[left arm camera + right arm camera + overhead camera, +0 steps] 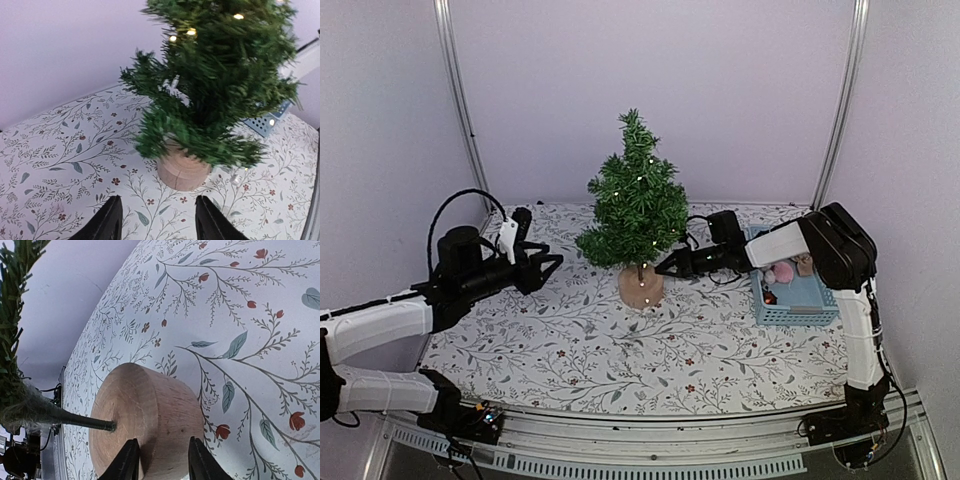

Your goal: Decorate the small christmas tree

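1. The tree [638,205] stands upright at the middle of the counter [570,345], toward the back wall, on its round wooden base [641,289].
2. Small warm lights [239,16] glow among the dark-green, bristly branches.
3. The left end effector [548,266] hovers well above the floral-print counter on the tree's left. It points at the tree and is apart from it.
4. In the left wrist view its two black fingers [109,222] stand apart with nothing between them. The base sits ahead, in line with the gap.
5. The right end effector [667,268] reaches in low from the tree's right, with its tip just beside the base.
6. In the right wrist view its fingers [127,462] are partly apart and clamp nothing. They frame the pale side wall of the base, which is wider than the gap between them. Whether the tips touch the wood cannot be told.
7. That same view shows the thin trunk [85,421] set in the centre of the base's flat top.
8. A blue basket [798,312] rests on the right side of the counter, next to the right arm. It holds small items [782,273], one of them pink, which are too small to make out.
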{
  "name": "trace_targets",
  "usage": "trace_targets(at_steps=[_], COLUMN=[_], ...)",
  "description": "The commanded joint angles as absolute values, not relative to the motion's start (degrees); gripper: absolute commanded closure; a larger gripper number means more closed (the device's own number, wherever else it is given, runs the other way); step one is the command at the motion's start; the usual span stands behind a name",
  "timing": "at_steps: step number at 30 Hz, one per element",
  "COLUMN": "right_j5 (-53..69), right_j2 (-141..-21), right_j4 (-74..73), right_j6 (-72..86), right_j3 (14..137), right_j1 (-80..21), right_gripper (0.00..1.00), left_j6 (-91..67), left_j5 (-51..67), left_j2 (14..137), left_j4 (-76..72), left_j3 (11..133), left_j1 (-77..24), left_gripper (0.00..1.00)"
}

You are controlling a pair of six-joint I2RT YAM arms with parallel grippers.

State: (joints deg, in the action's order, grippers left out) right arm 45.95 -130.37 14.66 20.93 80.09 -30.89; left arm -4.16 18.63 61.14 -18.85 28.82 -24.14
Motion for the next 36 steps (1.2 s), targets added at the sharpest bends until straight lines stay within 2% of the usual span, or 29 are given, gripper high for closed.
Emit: trace_targets(at_steps=[1,5,9,14,17,26,36], right_j5=[45.67,44.81,45.43,45.23,44.68,44.12,43.95], right_j2=[-126.27,-123.38,-122.43,-120.57,-118.41,-110.84,-106.33], right_j4=[9.71,8.86,8.14,8.17,8.26,8.26,8.0], right_j6=[20.92,21.76,22.31,22.83,23.03,24.32,24.69], right_j3=[79.38,78.46,77.48,74.82,72.52,66.82,64.58], right_j1=[-30.18,-29.68,-28.84,-27.95,-27.49,-26.7,-26.57], right_gripper=[0.6,0.54,0.49,0.48,0.48,0.48,0.48], left_j6=[-2.75,-4.79,-6.2,-6.93,-5.22,-1.33,1.38], left_j5=[10.48,4.06,-2.44,-6.34,-7.04,-7.93,-9.77], left_j2=[55.59,53.24,56.4,67.29,75.92,94.7,101.68], left_j4=[-20.3,-21.53,-25.08,-33.67,-37.93,-48.68,-49.74], left_j3=[24.12,20.26,18.03,19.6,23.37,32.41,37.97], left_j1=[-32.13,-39.5,-47.11,-53.79,-56.79,-58.29,-57.36], left_gripper=[0.46,0.46,0.45,0.46,0.49,0.59,0.72])
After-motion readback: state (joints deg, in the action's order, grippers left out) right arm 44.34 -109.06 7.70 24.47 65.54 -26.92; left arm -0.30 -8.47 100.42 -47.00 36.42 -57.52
